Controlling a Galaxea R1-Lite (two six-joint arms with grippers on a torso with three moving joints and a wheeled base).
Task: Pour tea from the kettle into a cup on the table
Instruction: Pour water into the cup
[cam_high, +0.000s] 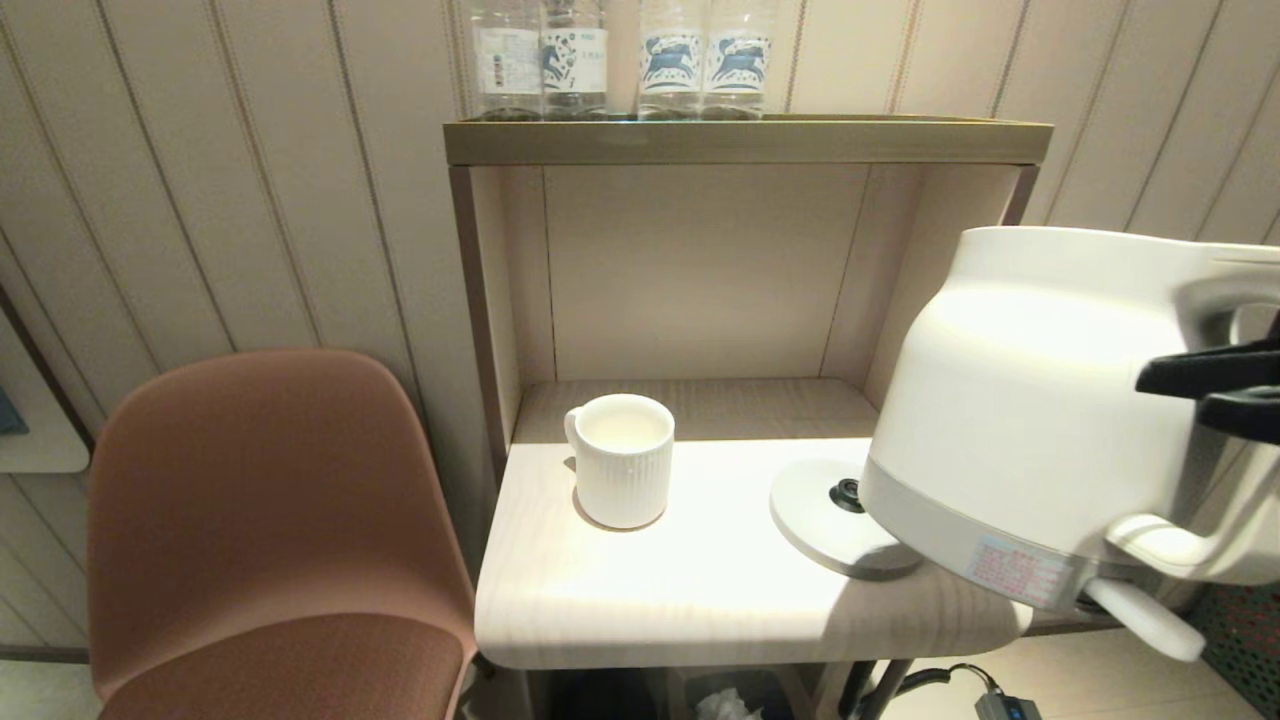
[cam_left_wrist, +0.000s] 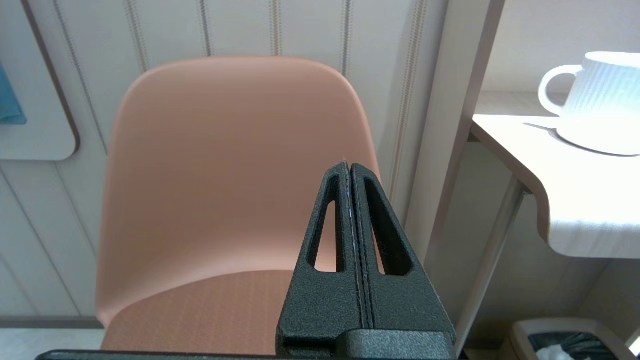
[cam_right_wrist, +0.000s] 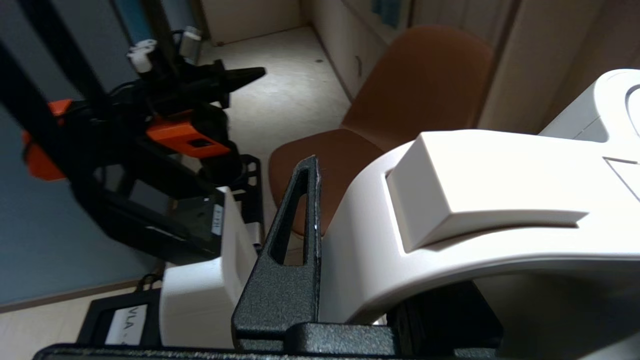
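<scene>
The white kettle (cam_high: 1020, 400) hangs tilted in the air over the table's right end, lifted off its round base (cam_high: 810, 510). My right gripper (cam_high: 1175, 395) is shut on the kettle's loop handle (cam_right_wrist: 450, 210), with one black finger (cam_right_wrist: 300, 240) pressed against the handle's side and the other hidden under it. The ribbed white cup (cam_high: 622, 460) stands upright on the light wood table (cam_high: 700, 590), well left of the kettle and apart from it. My left gripper (cam_left_wrist: 350, 167) is shut on nothing, parked low beside the table facing the chair.
A brown chair (cam_high: 270, 500) stands left of the table. The shelf (cam_high: 745, 140) above the table carries several clear water bottles (cam_high: 620, 60). The shelf unit's walls close in the table's back. A bin (cam_left_wrist: 565, 340) sits under the table.
</scene>
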